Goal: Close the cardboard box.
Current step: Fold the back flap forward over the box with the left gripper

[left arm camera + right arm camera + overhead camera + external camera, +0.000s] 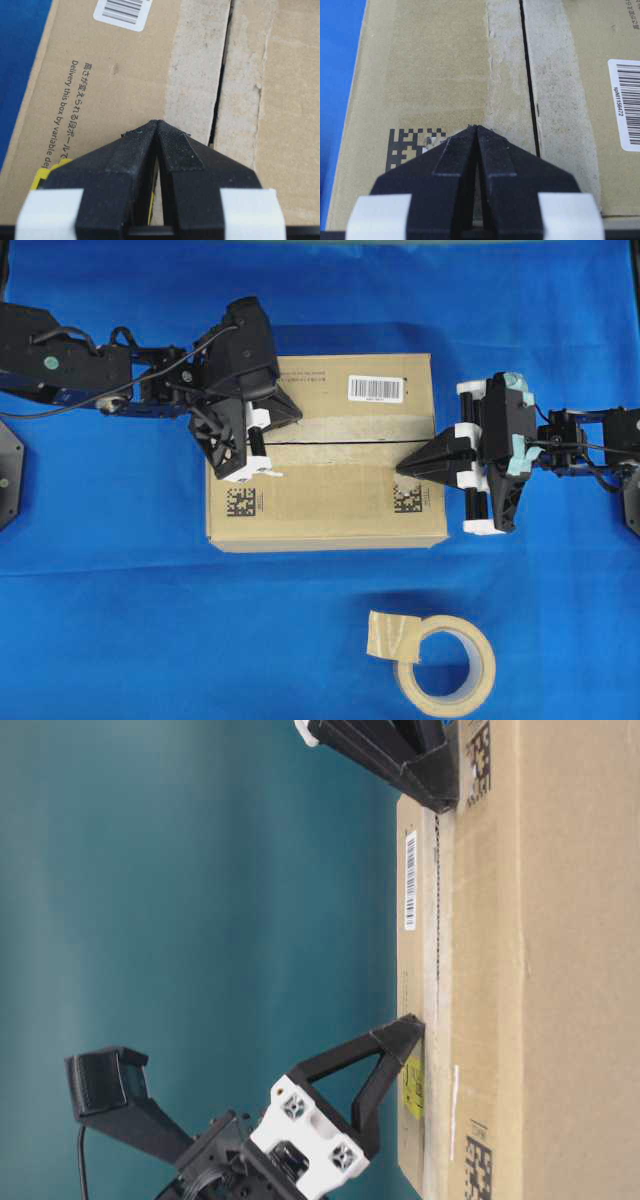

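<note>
One box (330, 495), two grippers over it, left (285, 410) and right (402, 468), and one tape roll (445, 665) near the box.

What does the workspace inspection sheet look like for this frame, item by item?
Surface: blue cloth over the whole table, lightly creased.
Job's things: cardboard box with top flaps down, meeting at a narrow centre seam; white barcode label and old tape strips along the seam.
Clutter: beige tape roll in front of the box, loose end sticking up.
Grippers: left tool shut, tip at the box top near the seam's left end; right tool shut, tip at the top near the seam's right end. Neither holds anything.
Cables: black cable along the left arm.
Surroundings: nothing seen.
</note>
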{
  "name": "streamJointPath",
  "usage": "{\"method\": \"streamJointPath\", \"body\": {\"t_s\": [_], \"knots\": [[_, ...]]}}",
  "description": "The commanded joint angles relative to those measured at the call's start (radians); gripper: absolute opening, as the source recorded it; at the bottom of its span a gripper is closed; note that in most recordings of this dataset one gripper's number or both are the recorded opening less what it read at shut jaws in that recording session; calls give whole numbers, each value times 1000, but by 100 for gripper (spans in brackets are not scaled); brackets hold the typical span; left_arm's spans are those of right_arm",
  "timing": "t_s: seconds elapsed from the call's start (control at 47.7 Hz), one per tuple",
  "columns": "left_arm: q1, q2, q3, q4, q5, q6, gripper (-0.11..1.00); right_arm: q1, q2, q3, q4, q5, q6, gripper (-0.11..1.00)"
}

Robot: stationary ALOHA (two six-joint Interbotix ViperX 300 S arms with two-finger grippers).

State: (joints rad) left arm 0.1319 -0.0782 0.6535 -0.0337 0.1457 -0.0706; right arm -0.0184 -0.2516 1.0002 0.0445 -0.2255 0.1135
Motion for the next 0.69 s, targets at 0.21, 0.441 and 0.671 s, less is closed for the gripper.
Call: {"method": "streamJointPath", "body": {"t_s": [0.21, 0.441, 0.671], "knots": [[-14, -25, 3, -2, -21, 0, 0, -80, -12, -6, 0, -2, -2, 0], [-23, -26, 6, -2, -23, 0, 0, -107, -12, -8, -2, -2, -2, 0], [-23, -26, 5, -2, -26, 0, 0, -107, -12, -3, 0, 2, -2, 0]]}}
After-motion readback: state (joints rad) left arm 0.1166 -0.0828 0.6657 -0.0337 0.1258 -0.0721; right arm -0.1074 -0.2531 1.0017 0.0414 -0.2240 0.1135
